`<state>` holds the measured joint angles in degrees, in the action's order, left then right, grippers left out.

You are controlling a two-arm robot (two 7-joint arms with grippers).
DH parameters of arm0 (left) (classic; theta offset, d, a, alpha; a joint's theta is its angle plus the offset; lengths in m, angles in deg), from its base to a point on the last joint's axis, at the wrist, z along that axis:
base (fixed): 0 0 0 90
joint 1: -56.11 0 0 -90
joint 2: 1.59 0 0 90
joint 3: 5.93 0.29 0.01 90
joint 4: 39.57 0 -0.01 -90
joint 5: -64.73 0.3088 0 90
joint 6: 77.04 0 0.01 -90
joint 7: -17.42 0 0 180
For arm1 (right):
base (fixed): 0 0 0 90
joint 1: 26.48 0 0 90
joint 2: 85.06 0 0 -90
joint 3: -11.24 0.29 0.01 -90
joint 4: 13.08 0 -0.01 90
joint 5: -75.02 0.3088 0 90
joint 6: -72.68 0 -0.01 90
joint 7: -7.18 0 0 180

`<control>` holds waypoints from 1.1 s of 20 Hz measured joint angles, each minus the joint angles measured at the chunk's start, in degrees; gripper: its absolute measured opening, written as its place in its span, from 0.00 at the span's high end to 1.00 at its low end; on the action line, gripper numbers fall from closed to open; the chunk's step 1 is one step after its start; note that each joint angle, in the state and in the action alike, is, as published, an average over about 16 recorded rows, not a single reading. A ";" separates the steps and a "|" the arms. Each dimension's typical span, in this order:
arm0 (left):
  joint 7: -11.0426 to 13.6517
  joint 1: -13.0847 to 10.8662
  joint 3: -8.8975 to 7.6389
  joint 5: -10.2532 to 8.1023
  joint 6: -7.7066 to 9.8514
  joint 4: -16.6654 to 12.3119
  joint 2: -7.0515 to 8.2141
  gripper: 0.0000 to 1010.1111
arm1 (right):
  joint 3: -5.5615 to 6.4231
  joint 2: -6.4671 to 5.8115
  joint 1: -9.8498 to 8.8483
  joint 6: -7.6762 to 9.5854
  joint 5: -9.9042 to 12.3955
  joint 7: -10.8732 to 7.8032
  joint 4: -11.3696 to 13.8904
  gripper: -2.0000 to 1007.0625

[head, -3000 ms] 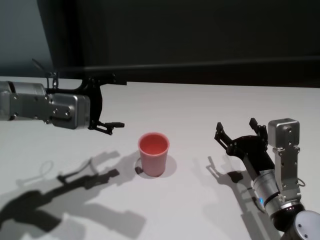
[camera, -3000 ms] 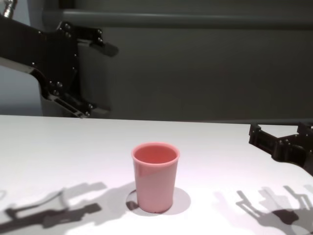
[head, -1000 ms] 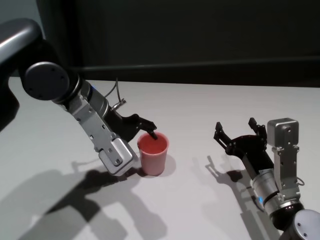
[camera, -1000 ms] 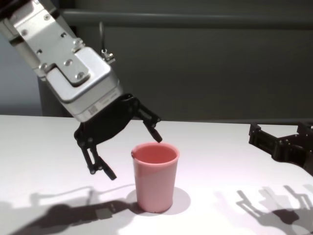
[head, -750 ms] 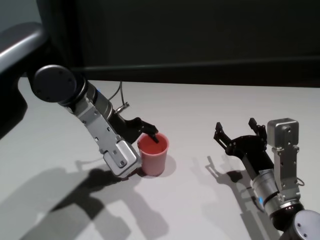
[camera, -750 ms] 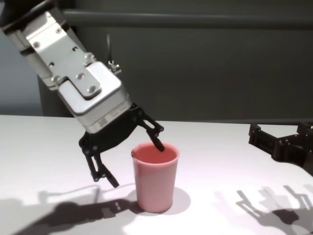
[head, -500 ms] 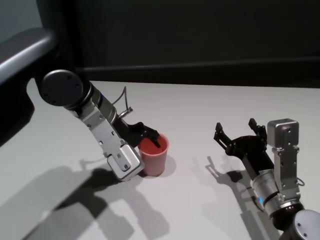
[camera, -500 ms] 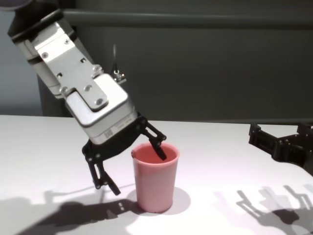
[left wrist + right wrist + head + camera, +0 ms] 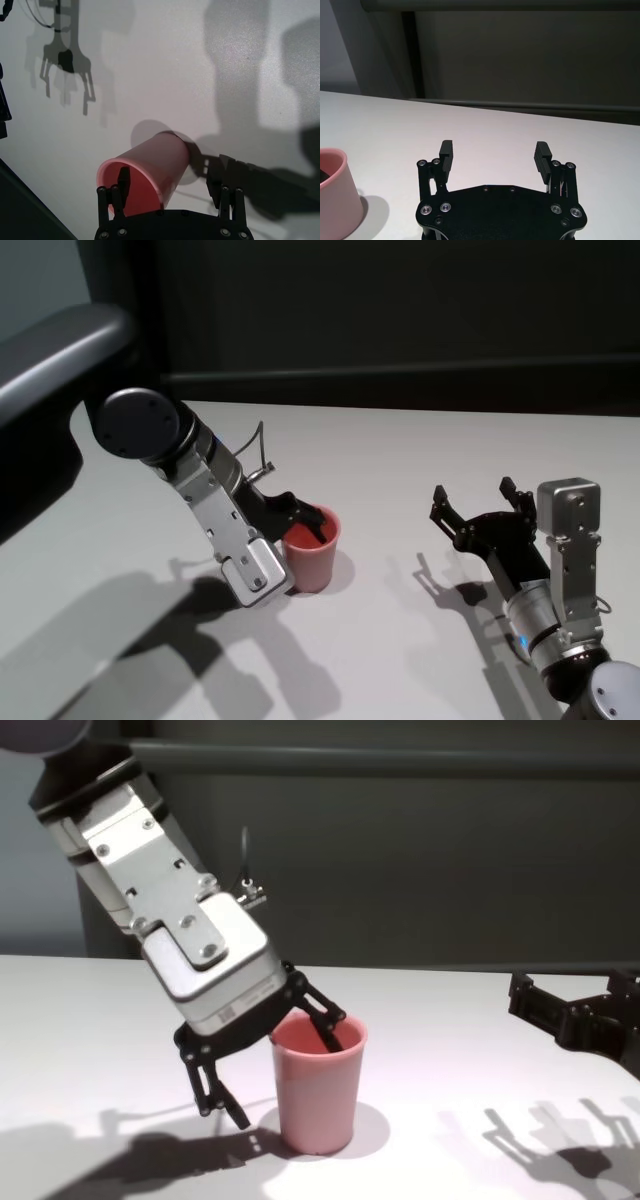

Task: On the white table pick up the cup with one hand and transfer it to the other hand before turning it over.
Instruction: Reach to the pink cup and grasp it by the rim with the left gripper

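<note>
L end effector (image 9: 280, 1065) wide, straddling cup (image 9: 317, 1085) wall; wrist view shows outer finger (image 9: 227, 187) clear.

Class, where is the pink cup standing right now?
In the head view, the cup stands upright on the white table, left of centre, with the open left hand straddling its wall.

The cup (image 9: 318, 1090) is plain pink, a little darker pink inside, with no pattern on it. The desk (image 9: 400, 460) is matte white, with grey shadows on it. The left hand (image 9: 280, 1055) is black, and its housing (image 9: 190, 945) is silver with a small white label. The right hand (image 9: 478, 505) is also black, beside a silver box (image 9: 570, 510). The wall (image 9: 400, 310) behind is dark grey.
</note>
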<state>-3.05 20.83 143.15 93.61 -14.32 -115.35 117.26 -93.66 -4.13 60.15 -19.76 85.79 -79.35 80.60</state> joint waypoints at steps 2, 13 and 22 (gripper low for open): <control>-0.14 0.22 0.39 0.10 -0.22 0.15 -0.09 0.01 | 0.00 0.00 0.00 0.00 0.00 0.00 0.00 0.01; 0.03 1.72 2.36 -0.77 -1.85 1.04 -0.56 0.15 | 0.00 0.00 0.00 0.00 0.00 0.00 0.00 0.01; 0.81 2.77 3.50 -2.83 -2.71 1.93 -0.99 0.43 | 0.00 0.00 0.00 0.00 0.00 0.00 0.00 0.01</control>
<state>-2.24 23.60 146.65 90.77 -17.03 -113.42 116.28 -93.66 -4.13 60.15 -19.76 85.79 -79.35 80.60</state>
